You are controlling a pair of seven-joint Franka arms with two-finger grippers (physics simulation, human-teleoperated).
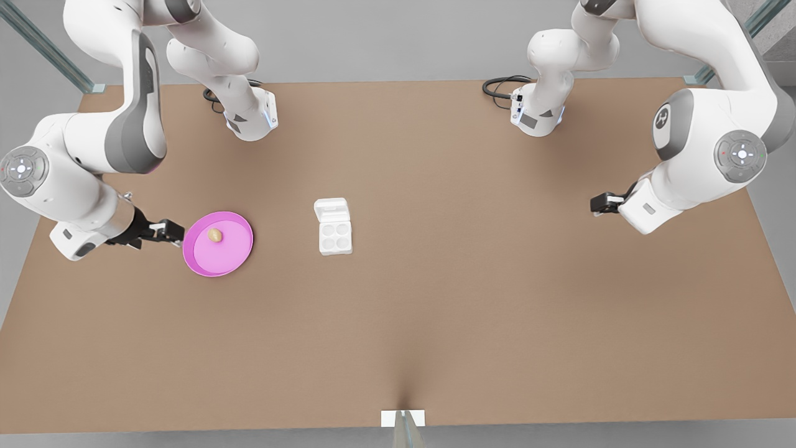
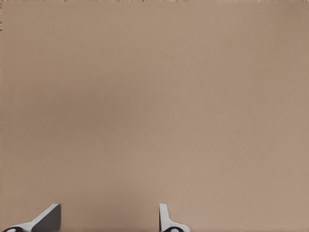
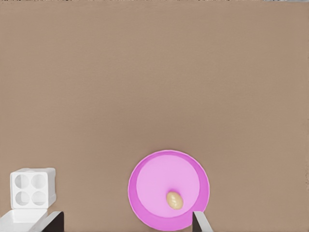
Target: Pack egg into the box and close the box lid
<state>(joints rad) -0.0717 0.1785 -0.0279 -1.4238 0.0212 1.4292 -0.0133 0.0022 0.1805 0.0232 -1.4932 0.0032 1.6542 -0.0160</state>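
Observation:
A tan egg (image 1: 214, 235) (image 3: 175, 200) lies on a round pink plate (image 1: 239, 252) (image 3: 145, 176) at the front view's left. The white box (image 1: 336, 238) (image 3: 33, 188) sits near the table's middle, its four cups empty and the box lid (image 1: 331, 210) (image 3: 19, 217) folded back flat. My right gripper (image 1: 174, 232) (image 3: 125, 224) hovers open at the plate's outer edge, a short way from the egg. At the front view's right, far from the box, my left gripper (image 1: 598, 203) (image 2: 108, 222) waits open over bare table.
The brown table (image 1: 497, 280) stretches wide around the plate and box. Both arm bases (image 1: 252, 118) (image 1: 538, 115) stand at the far edge with black cables beside them. A small white bracket (image 1: 403, 418) marks the near edge.

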